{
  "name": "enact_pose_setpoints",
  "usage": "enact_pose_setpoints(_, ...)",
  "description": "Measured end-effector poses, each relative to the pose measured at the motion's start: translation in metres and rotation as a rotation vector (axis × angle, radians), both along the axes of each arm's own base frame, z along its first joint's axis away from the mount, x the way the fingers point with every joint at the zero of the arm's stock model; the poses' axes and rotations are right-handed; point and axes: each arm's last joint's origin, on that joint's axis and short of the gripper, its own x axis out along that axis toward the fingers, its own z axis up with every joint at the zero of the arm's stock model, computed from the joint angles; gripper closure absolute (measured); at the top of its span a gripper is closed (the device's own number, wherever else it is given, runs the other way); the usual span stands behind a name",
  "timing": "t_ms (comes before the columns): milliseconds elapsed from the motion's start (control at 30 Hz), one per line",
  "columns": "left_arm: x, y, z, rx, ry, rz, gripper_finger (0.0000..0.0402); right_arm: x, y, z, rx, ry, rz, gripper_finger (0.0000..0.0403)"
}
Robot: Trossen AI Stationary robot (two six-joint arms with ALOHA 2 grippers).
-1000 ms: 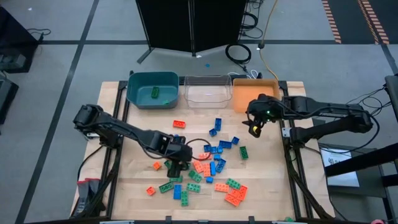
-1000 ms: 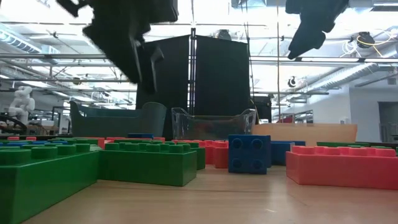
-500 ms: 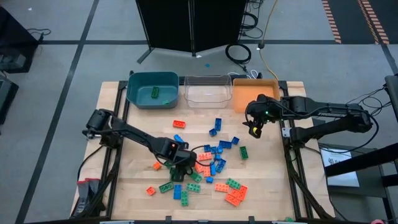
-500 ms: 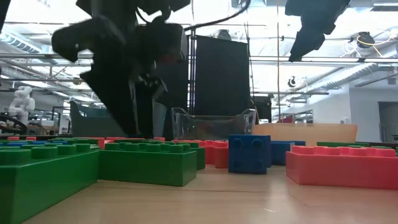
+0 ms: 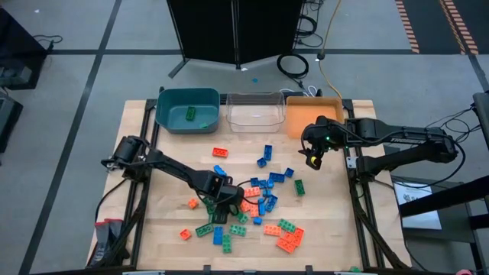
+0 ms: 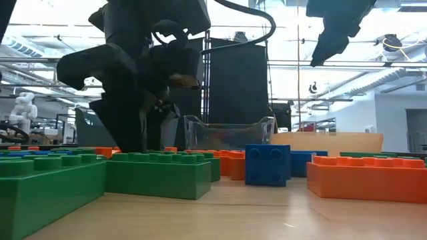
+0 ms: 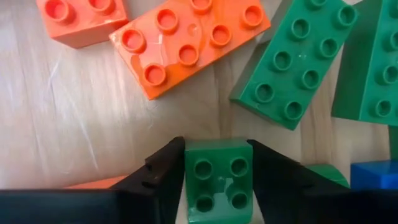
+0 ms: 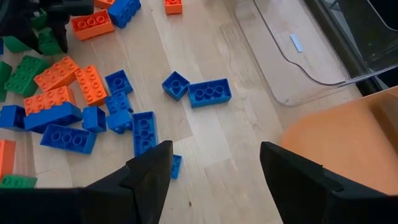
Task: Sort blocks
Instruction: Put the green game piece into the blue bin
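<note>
Your left gripper [image 7: 217,180] is down on the table in the lower middle of the high view, its two dark fingers [image 7: 163,171] set against both sides of a small square green studded plastic brick [image 7: 219,177]. That four-stud brick sits studs up, and its short length runs along the fingers. Whether the clamp is firm, you cannot tell.

Just past it in the left wrist view lie a long orange-red eight-stud brick [image 7: 189,42], its long axis slanting up to the right, and a long green eight-stud brick [image 7: 296,67] beside it, tilted the same way; both are studs up.

Around the left gripper [image 5: 218,200] the scattered green, blue and orange-red blocks [image 5: 263,200] cover the lower centre of the wooden table [image 5: 328,221].

Your right gripper [image 5: 314,158] hovers at the right of the high view with its fingers apart and nothing between them, just below the orange bin [image 5: 294,124]. The clear bin [image 5: 255,114] and teal bin [image 5: 187,109] stand left of it along the top edge.
</note>
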Motion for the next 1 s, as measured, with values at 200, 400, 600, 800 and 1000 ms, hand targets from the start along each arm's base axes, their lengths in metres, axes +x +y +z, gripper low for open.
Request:
enact_pose_setpoints(200, -0.001, 0.0, -0.001, -0.01, 0.015, 0.019, 0.0257, 0.0, 0.0, 0.0, 0.0, 0.004, 0.001, 0.0163)
enact_pose_setpoints(400, 0.001, 0.004, 0.009, -0.019, 0.043, 0.05, 0.0257, -0.001, 0.0, 0.0, 0.0, 0.008, 0.0, 0.0163)
enact_pose_setpoints(600, 0.004, 0.017, 0.042, -0.001, 0.025, 0.092, 0.0257, -0.001, 0.0, 0.0, 0.0, 0.008, 0.0, 0.0163)
enact_pose_setpoints(800, 0.005, 0.038, 0.088, 0.067, -0.006, 0.176, 0.0257, -0.001, 0.0, 0.0, -0.001, 0.008, 0.002, 0.0163)
enact_pose_setpoints(1000, -0.011, 0.092, 0.147, 0.239, -0.098, 0.39, 0.0257, -0.001, 0.0, 0.0, -0.003, 0.007, 0.0, 0.0163)
